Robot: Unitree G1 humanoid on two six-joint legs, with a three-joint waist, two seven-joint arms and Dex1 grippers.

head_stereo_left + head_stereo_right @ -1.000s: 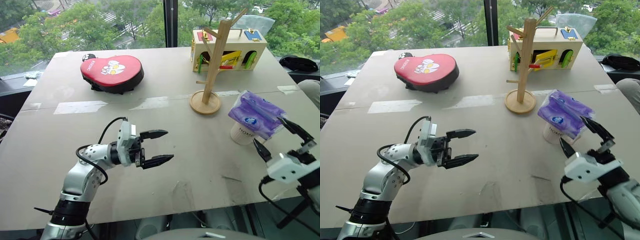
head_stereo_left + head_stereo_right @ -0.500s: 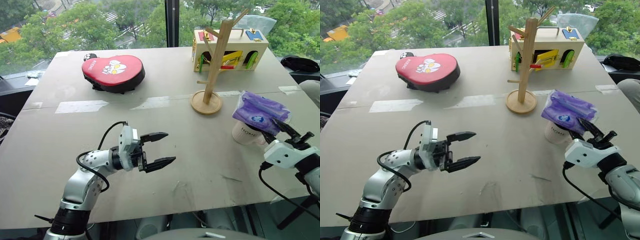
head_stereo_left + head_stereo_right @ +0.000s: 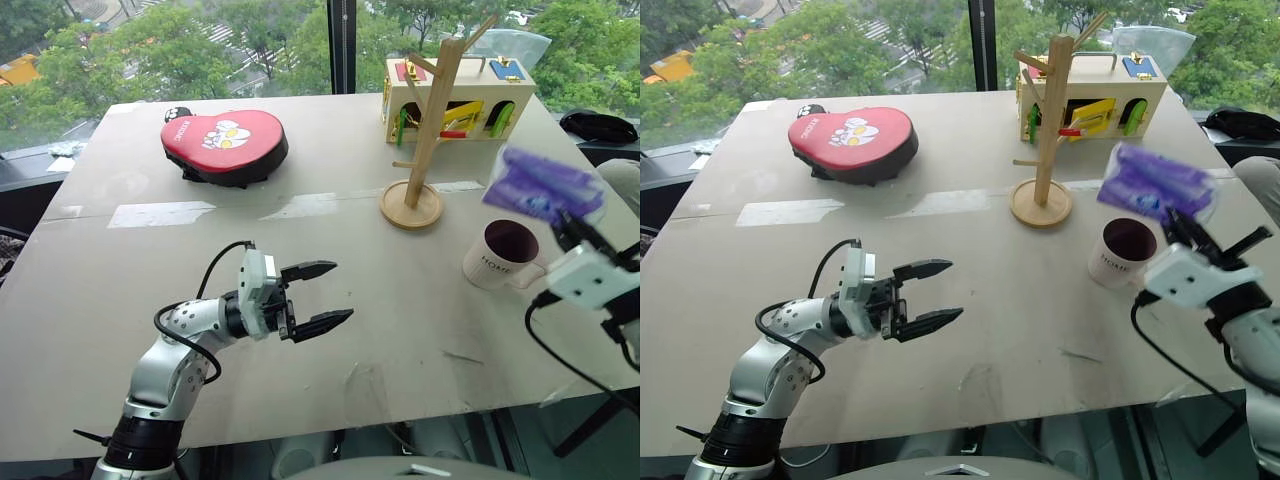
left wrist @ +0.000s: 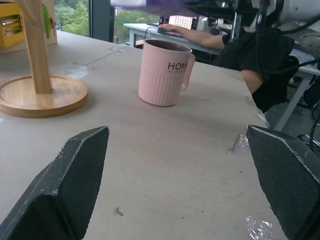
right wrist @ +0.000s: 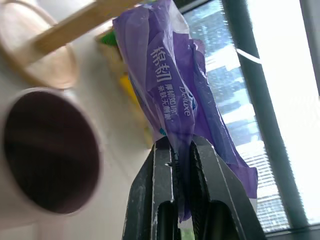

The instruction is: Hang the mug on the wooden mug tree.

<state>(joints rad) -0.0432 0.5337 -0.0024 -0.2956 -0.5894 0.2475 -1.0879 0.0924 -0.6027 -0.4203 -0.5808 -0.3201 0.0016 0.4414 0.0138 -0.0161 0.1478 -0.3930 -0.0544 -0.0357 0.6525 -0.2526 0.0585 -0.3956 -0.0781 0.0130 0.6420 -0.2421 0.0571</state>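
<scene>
Right wrist view: right gripper (image 5: 181, 150) has lifted tissue packet (image 5: 165, 75) off mug (image 3: 502, 255).

The right gripper (image 3: 1185, 232), wide open around the purple tissue packet (image 3: 1155, 183) a second ago, now has its jaws clamped on it and holds it lifted clear of the mug (image 3: 1122, 253), whose dark inside is uncovered on the counter (image 3: 970, 300).

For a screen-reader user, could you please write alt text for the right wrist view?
The right tool is shut on a purple tissue packet, held in the air above the mug, whose dark inside is open to view. Behind them are the wooden mug tree and a window.
</scene>
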